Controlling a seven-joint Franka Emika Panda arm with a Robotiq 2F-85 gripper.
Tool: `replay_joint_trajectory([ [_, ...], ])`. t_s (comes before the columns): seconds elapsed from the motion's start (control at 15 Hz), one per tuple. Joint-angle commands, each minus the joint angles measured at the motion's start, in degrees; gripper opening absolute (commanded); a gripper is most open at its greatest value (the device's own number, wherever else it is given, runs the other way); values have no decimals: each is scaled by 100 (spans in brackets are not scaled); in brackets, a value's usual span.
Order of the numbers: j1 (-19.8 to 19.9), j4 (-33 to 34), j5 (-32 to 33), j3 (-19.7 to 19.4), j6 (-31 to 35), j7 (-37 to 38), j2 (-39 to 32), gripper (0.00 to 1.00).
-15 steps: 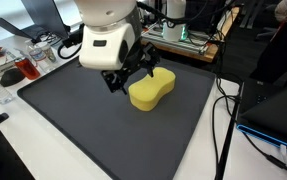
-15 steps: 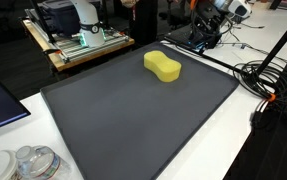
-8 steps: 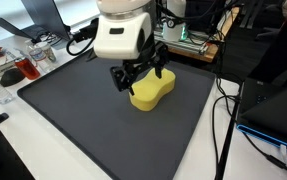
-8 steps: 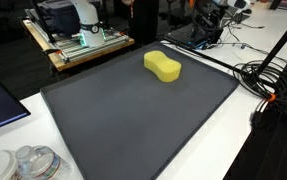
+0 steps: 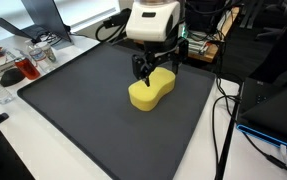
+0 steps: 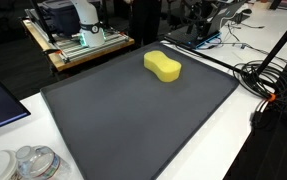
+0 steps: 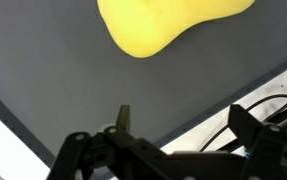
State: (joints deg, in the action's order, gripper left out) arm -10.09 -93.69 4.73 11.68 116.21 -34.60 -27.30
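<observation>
Item: yellow sponge (image 5: pixel 151 92), peanut-shaped, two rounded lobes with a narrower waist.
Sponge position: lying flat on the black mat (image 5: pixel 83 115). In an exterior view it is right of centre in the frame; in an exterior view (image 6: pixel 163 67) it is in the upper middle, near the mat's far edge.
Sponge in wrist view: one lobe fills the top centre (image 7: pixel 168 22), cut off by the upper edge.
Gripper: black Robotiq gripper (image 5: pixel 154 70) under the white wrist housing, in the upper middle of the frame.
Gripper state: open, jaws spread wide apart.
Gripper relative to sponge: high above the bare mat on the near side of the sponge, fingertips pointing down at the mat. They do not touch the sponge.
Gripper in wrist view: along the bottom edge (image 7: pixel 163 140), one finger (image 7: pixel 83 152) at lower left and its partner at lower right. Bare mat lies between them and the sponge.
Mat: dark grey-black and rectangular, covering most of the table (image 5: pixel 18 150), whose white top shows round its edges.
Cables: black leads (image 5: pixel 223 110) run down the right side of the frame, off the mat.
Jars: clear lidded jars (image 6: pixel 28 163) in the lower left corner, well apart from the sponge.
Wooden cart: holds equipment (image 6: pixel 83 45) at upper left, beyond the mat.
</observation>
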Motion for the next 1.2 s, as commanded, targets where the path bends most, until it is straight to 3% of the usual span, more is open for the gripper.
replay_joint_trajectory([
  [0.0, -1, -1249, -42, 18, 639, 844, 851, 100],
  [0.67, 101, -3531, -633, -158, 2097, 3334, 2285, 100],
  [0.87, 236, -4129, -776, -291, 2481, 3386, 2509, 100],
  [1.13, 518, -4681, -1620, -454, 2780, 2740, 2505, 100],
])
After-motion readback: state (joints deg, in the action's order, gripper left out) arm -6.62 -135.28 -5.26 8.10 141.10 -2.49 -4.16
